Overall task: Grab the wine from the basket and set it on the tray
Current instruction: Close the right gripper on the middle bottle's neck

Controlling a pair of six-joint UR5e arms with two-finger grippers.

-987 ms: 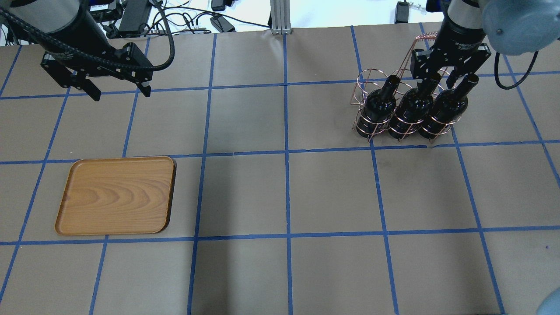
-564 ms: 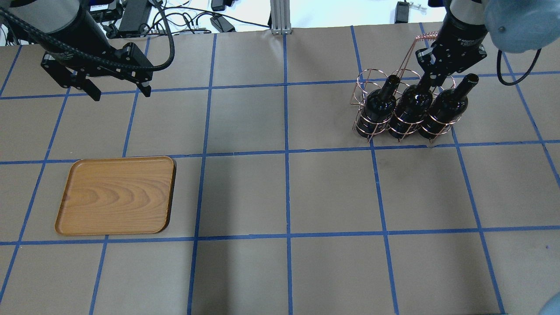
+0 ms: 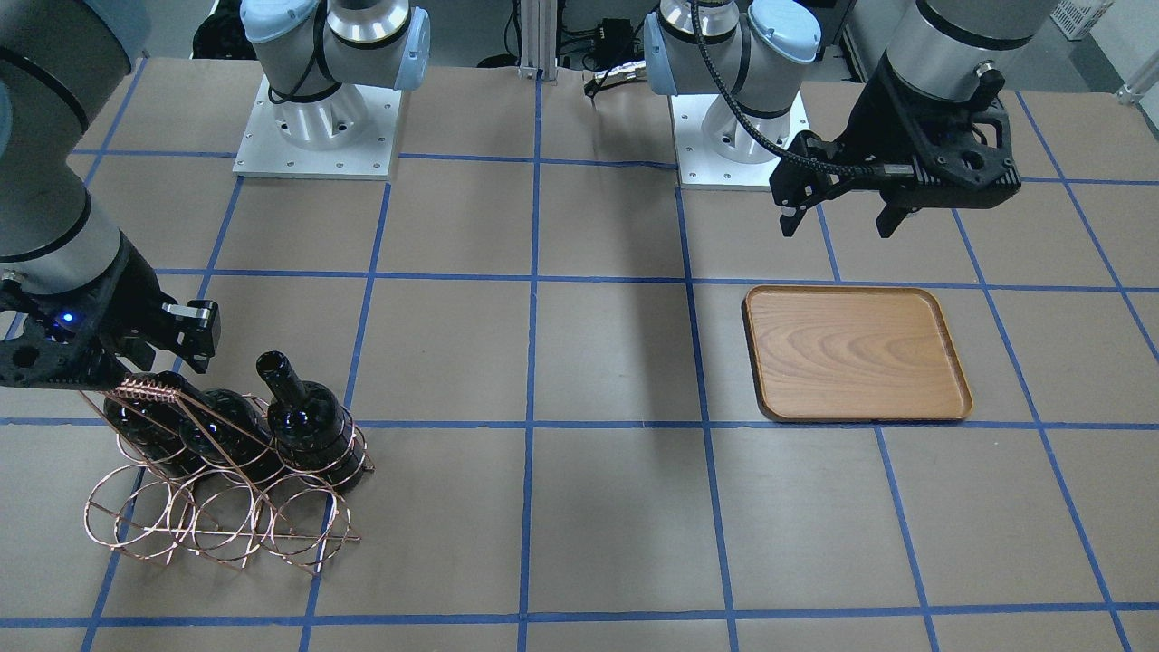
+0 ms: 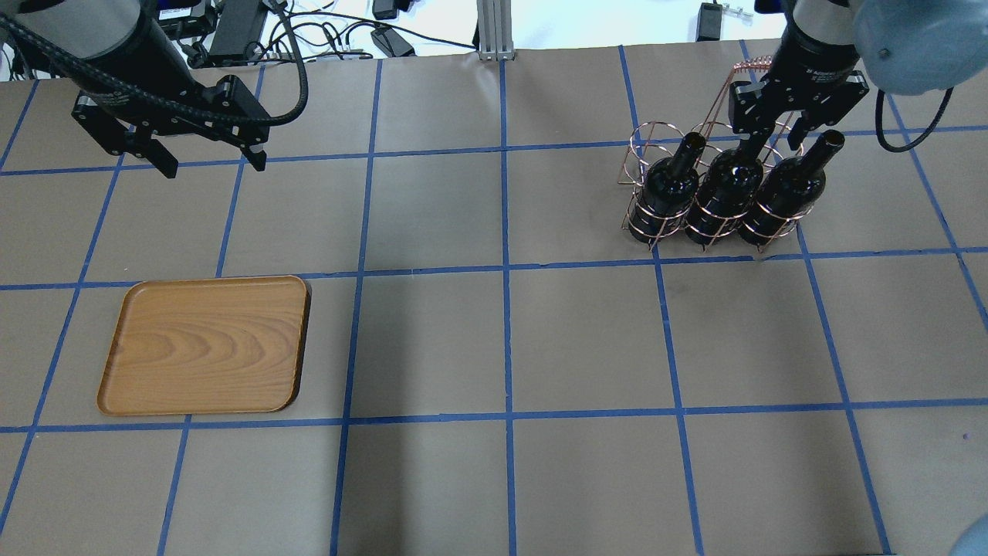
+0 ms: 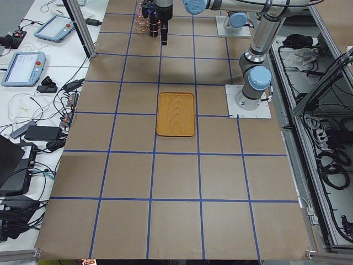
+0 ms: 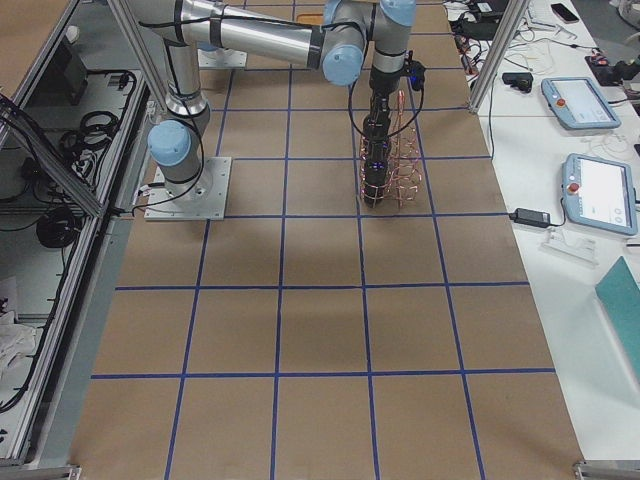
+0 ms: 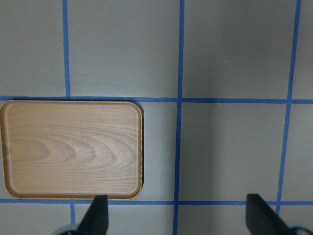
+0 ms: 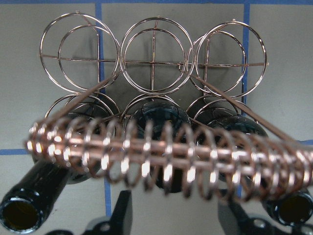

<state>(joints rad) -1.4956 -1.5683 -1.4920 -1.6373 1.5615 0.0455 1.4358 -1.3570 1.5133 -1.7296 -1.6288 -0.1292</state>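
The right end effector (image 4: pixel 770 141) is low over the basket (image 8: pixel 154 62), on the robot's right side of the surface (image 4: pixel 502 340). Its jaws are apart, one on each side of the neck of the middle bottle (image 4: pixel 725 193). I cannot tell if they touch the glass. The three bottles stand side by side in one row of the basket's rings, and the coil handle (image 8: pixel 166 152) passes above them. The tray (image 4: pixel 204 347) lies flat on the robot's left side, well apart from the basket. The left end effector (image 4: pixel 212 164) hangs in the air beyond the tray, with its jaws wide apart and nothing between them.
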